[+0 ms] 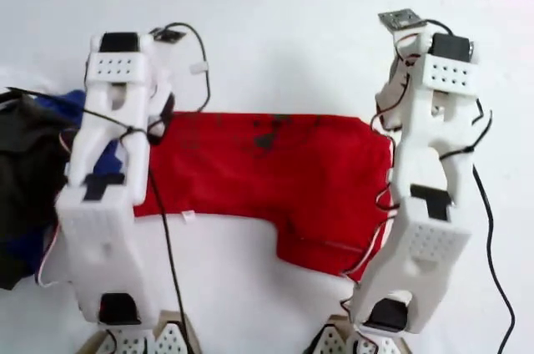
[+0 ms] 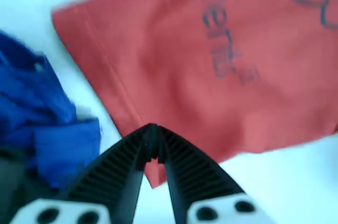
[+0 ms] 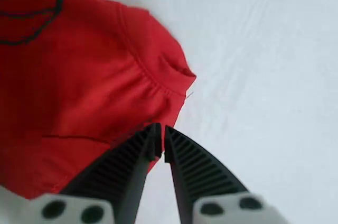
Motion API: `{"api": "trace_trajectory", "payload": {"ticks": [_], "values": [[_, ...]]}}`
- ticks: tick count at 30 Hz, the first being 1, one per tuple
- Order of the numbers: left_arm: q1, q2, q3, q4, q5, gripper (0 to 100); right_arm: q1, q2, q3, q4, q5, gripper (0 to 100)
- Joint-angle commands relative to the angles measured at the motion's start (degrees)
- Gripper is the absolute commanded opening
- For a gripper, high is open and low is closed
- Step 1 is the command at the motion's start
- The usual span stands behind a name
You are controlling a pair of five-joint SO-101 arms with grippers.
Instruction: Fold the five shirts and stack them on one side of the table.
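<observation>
The left gripper (image 2: pixel 151 140) has its fingers (image 2: pixel 124 163) clenched tip to tip on nothing, above the hem of the red shirt (image 2: pixel 211 60), with a sliver of red showing in the slot between them. The right gripper (image 3: pixel 158 138) is closed the same way above the opposite edge, by a puckered seam. Neither holds any cloth.

The red shirt lies spread across the middle of the table (image 1: pixel 275 45), between the two arms, with one flap reaching toward the arm bases. Beside the left arm, a blue shirt (image 1: pixel 71 105) and a dark garment (image 1: pixel 25 170) sit heaped at the table's edge (unfolded, by the look of them).

The cloth looks light and limp, and I judge it will sag and drag rather than hold a line. The stitched hems and seams seem the best holds, being thicker and less apt to slip free. Both ends should be carried together to keep the fold straight.
</observation>
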Motion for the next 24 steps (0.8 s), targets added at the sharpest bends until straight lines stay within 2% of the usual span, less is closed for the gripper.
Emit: {"api": "trace_trajectory", "payload": {"ticks": [1,6,12,18,24], "values": [[0.3,-10.5,14.9,-7.9,-0.8,3,0.0,-11.8,11.8,-4.7,2.4,2.0],[0.1,-19.0,34.8,-20.9,-3.0,3,-1.1,-26.8,39.0,-20.6,3.9,1.9],[-0.2,-23.1,46.0,-27.2,-3.0,3,-4.7,-41.1,65.6,-32.0,6.2,1.9],[-0.3,-23.3,53.1,-33.5,-3.0,3,-10.9,-49.2,79.9,-36.1,6.2,1.9],[-0.3,-23.5,56.8,-38.5,-3.0,3,-18.5,-51.1,88.1,-38.9,6.2,1.9]]}}
